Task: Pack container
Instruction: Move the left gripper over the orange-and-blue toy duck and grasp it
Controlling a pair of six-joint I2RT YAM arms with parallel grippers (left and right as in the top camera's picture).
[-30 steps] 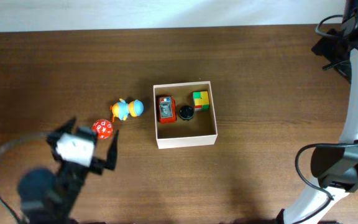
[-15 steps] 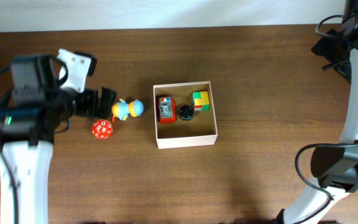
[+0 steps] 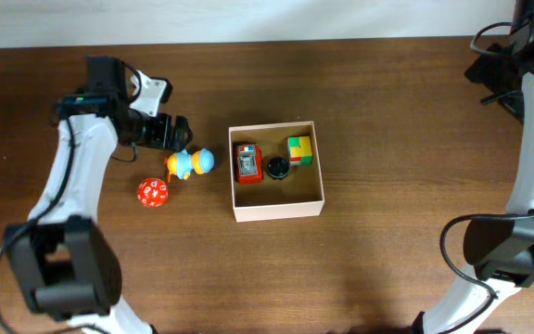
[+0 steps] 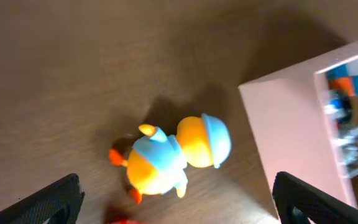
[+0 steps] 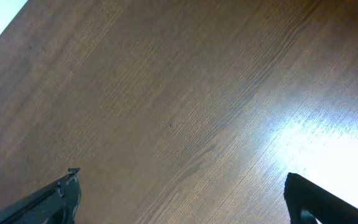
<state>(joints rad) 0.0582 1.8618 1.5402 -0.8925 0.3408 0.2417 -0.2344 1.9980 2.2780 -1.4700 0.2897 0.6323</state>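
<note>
Jaws on your left gripper (image 4: 176, 185) stand apart, seemingly above the duck (image 4: 173, 152); centre them across its body before closing, clear of the container (image 3: 276, 210) wall.

On the brown wooden table (image 3: 387, 111) I see an orange-and-blue duck toy (image 3: 189, 163), with a red die (image 3: 153, 193) near it. Further right, a red toy (image 3: 247, 162), a small black round piece (image 3: 277, 168) and a multicoloured cube (image 3: 299, 150) sit in a row.
</note>
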